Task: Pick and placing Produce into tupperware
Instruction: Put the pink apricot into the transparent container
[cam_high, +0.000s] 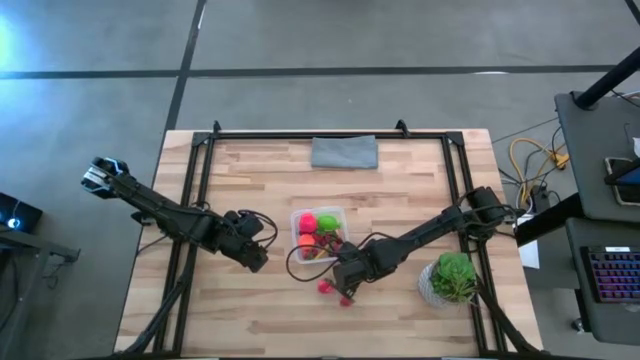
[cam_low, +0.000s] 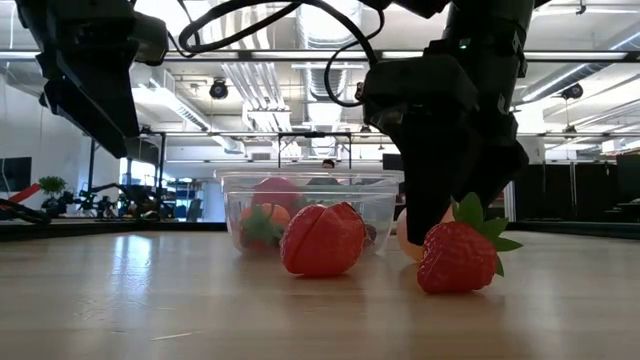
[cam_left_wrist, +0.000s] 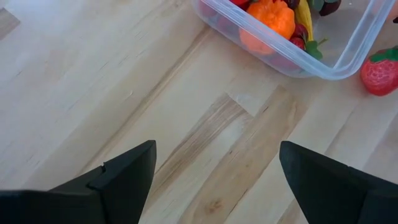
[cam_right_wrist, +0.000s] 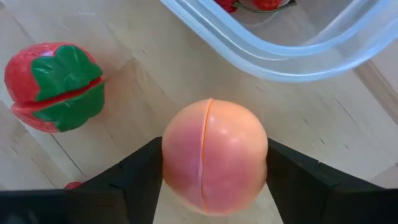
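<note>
Table (cam_high: 250, 310); strawberry (cam_right_wrist: 55, 86) beside gripped peach (cam_right_wrist: 214, 155).

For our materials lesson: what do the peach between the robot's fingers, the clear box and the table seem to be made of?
Peach: likely smooth matte plastic, with a moulded seam down its middle. Tupperware: clear, glossy plastic; the fruit inside shows through its wall. Table: light wood planks with visible grain, low sheen.

Bright, even overhead light, pale glare on the table (cam_low: 150, 300), arms backlit dark, faint soft shadows.
</note>
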